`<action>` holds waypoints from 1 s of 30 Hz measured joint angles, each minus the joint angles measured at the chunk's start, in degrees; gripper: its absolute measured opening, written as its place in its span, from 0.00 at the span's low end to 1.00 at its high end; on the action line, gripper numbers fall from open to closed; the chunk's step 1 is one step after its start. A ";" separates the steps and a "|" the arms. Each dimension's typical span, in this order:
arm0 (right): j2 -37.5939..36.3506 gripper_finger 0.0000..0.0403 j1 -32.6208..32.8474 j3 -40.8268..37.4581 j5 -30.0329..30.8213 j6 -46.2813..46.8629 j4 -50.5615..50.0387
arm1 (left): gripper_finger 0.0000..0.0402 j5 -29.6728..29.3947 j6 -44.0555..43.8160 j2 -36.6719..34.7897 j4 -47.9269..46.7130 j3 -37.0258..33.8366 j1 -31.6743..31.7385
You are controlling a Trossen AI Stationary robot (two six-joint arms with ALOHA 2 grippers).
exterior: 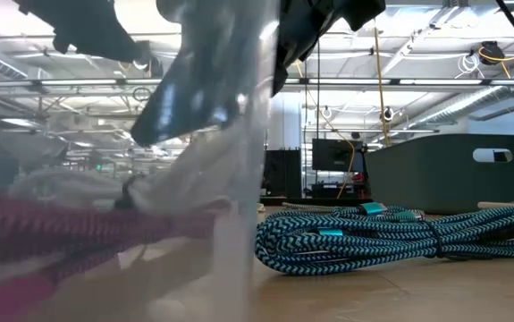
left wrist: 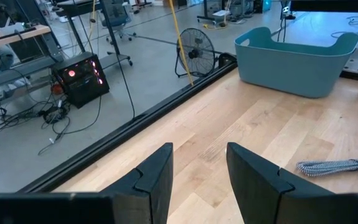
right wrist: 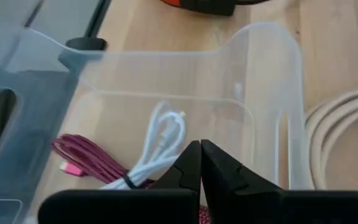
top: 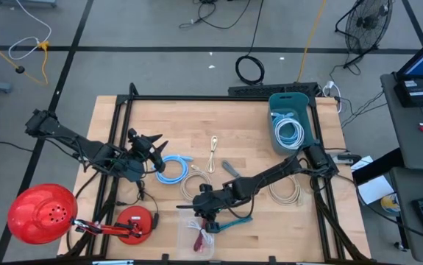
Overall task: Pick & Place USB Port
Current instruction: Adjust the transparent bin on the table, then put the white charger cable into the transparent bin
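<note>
A clear plastic container (top: 198, 237) sits at the table's near edge. It holds a coiled white cable (right wrist: 166, 134) and a pink braided cable (right wrist: 88, 158) lying on its floor. My right gripper (right wrist: 200, 163) is shut with nothing visible between its fingertips, and it hangs just above the container's open top (top: 207, 215). In the low view its dark fingers (exterior: 194, 89) show blurred behind the container's clear wall (exterior: 230, 179). My left gripper (left wrist: 198, 163) is open over bare wood on the table's left side (top: 152, 143), away from the container.
A teal-and-black braided cable (exterior: 373, 237) lies right of the container. A blue coil (top: 173, 169), thin white cable (top: 212, 151) and beige coils (top: 285, 193) lie mid-table. A teal bin (top: 292, 121) holding cables stands far right. A red lamp (top: 42, 213) and a red clamp (top: 134, 221) sit near left.
</note>
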 joint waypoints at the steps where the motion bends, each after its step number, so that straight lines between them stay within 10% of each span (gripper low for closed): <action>1: 0.00 0.00 0.00 0.00 -0.06 0.05 0.09 | 0.38 0.02 0.00 0.00 0.01 0.00 0.00; 12: 0.02 0.03 1.42 1.63 -10.73 1.81 -1.30 | 0.38 -0.16 0.00 0.00 -0.01 0.00 0.00; 30: -5.18 0.14 5.67 4.48 4.22 -16.63 -0.46 | 0.38 2.21 -2.31 0.00 -3.46 0.00 0.07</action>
